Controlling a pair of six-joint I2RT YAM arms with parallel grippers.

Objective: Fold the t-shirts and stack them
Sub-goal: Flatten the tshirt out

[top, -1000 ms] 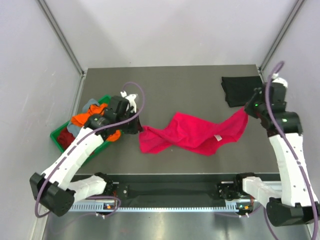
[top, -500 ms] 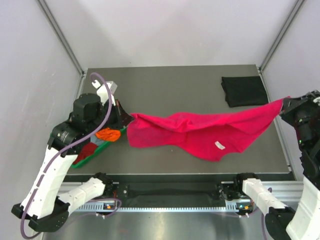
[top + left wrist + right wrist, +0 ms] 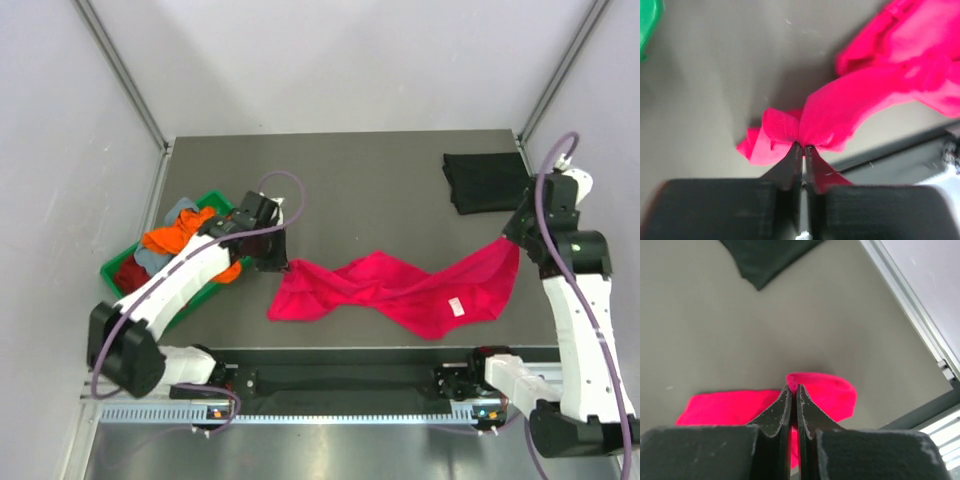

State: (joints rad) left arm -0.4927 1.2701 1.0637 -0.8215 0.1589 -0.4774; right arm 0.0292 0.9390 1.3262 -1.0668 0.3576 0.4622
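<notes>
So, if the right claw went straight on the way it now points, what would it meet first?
The right claw would first press the bright pink-red cloth t-shirt it pinches, then likely the grey table top just beyond; depth is unclear.

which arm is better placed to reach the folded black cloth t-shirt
Right, probably: the right tool, shut on the bright pink-red cloth t-shirt, sits near the folded black cloth t-shirt; the left tool is far off.
</notes>
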